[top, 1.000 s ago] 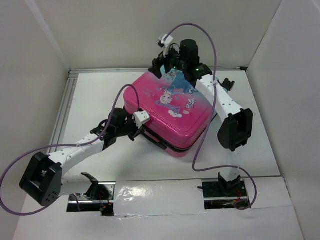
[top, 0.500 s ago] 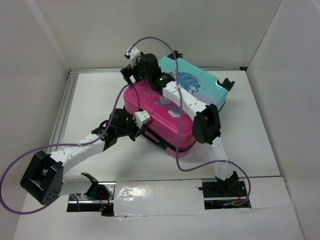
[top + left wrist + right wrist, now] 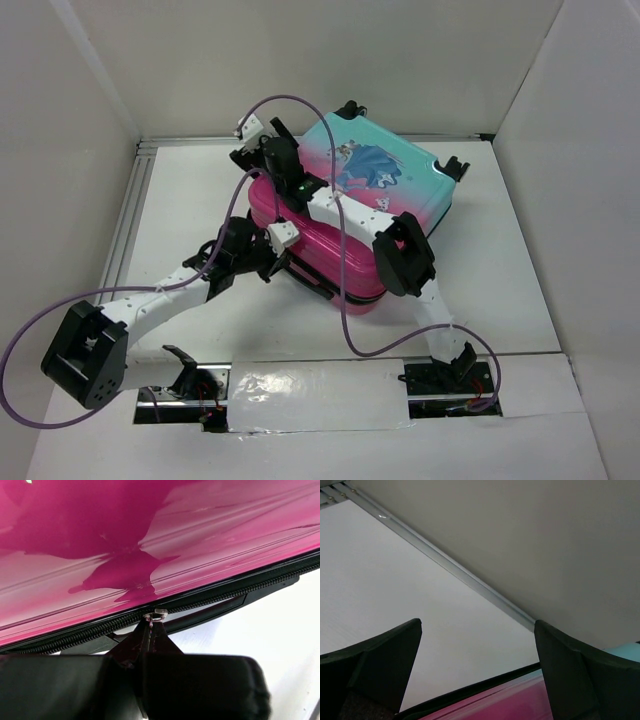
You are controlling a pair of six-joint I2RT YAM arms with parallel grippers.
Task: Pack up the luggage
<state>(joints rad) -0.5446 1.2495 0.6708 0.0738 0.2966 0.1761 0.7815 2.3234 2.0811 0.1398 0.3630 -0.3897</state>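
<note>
White desk [image 3: 190,190] boxed in by plain white walls [image 3: 200,60], so not much to look at besides the case.

Starting at the business end: the left fingers [image 3: 148,642] are clenched tight on the zipper pull [image 3: 156,614], on the black zip line along the lower left side of the luggage [image 3: 320,255]. The right fingers [image 3: 377,670] are spread wide with nothing in them. They hang just over the luggage's upper left corner, pointing out at the desk and back wall. The luggage sits mid-desk, a bit right of centre, with its wheels [image 3: 452,168] toward the upper right of the frame.

Progress-wise I'd say we're near the end. It looks like the zipping stage: the printed top shell [image 3: 385,170] lies shut on the pink half, though I can't tell how far it's zipped. No lining shows, and I don't see anything on the desk waiting to go in. So just the zipping shut is left.

Versus a second back, the right arm [image 3: 345,208] was reaching over the far end of the case with its elbow out right. Now it's swung across to the left and lies over the lid. The top shell read pink and teal then too; now it shows more teal but sits in the same place. Left arm [image 3: 150,300] hasn't budged.
</note>
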